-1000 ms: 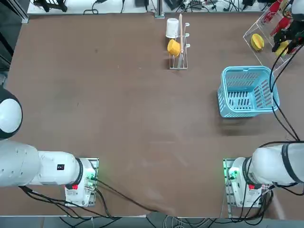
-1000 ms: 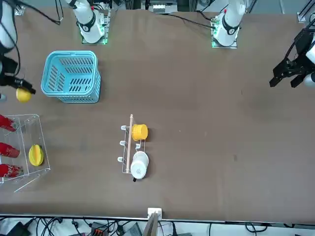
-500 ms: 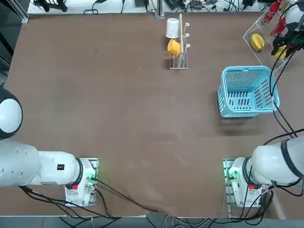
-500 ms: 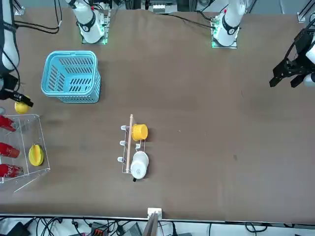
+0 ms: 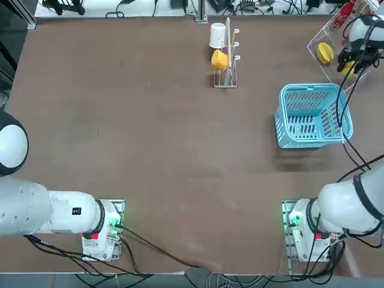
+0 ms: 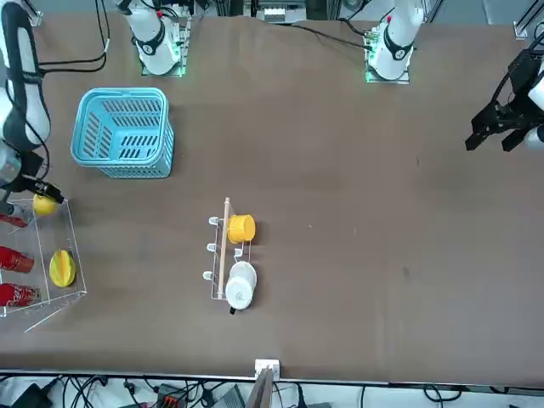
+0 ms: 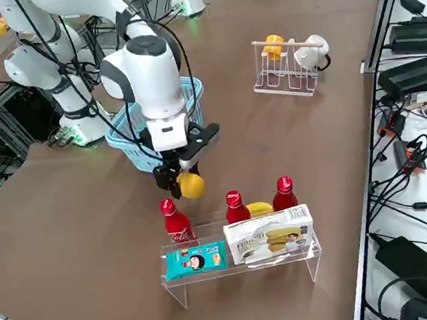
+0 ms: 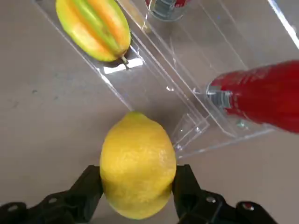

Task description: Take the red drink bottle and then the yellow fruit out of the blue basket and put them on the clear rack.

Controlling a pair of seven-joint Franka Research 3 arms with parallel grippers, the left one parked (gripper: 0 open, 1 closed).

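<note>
Currently, the right pincer (image 8: 138, 184) pinches the yellow fruit (image 8: 138, 165) (a lemon-like item) just beside the clear rack (image 7: 242, 259), which carries three red bottles (image 7: 235, 208).

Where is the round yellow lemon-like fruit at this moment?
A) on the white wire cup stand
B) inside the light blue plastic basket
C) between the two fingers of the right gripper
C: the round yellow lemon-like fruit is clamped between the fingers of the right gripper.

Yellow lemon (image 8: 138, 166); light-blue basket (image 5: 312, 115); brown table (image 5: 180, 150).
</note>
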